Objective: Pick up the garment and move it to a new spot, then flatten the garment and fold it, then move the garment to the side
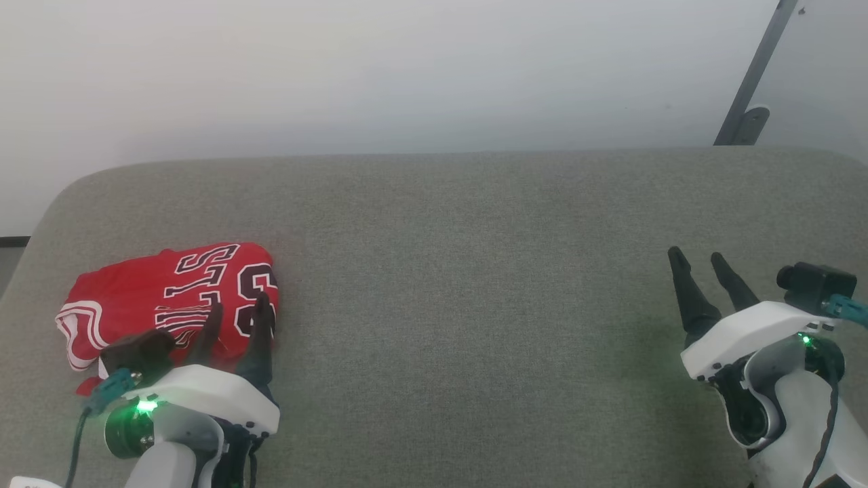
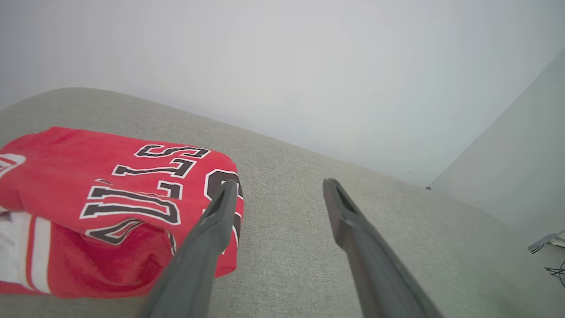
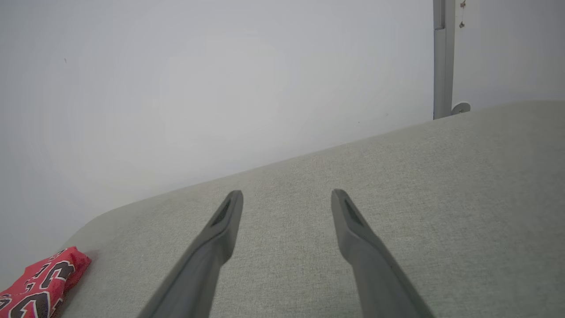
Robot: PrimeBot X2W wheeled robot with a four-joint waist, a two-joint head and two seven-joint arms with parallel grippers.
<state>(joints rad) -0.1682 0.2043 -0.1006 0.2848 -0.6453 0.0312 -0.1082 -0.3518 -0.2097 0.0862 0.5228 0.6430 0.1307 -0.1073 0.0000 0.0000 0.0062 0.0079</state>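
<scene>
Apparently finishing up, leaving the garment (image 1: 149, 291) folded at the left end of the cushion (image 1: 475, 271) (nothing visibly left), holding left gripper (image 1: 240, 303) by it and right gripper (image 1: 695, 253) well apart, both spread, empty.

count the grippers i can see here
2: the left gripper at the head view's lower left, open beside the red jersey; the right gripper at lower right, open over bare grey cushion.

Folded garment (image 1: 152, 295) lies at the grey cushion (image 1: 475, 285)'s left, spread left pincer (image 1: 239, 303) overlapping it.
</scene>
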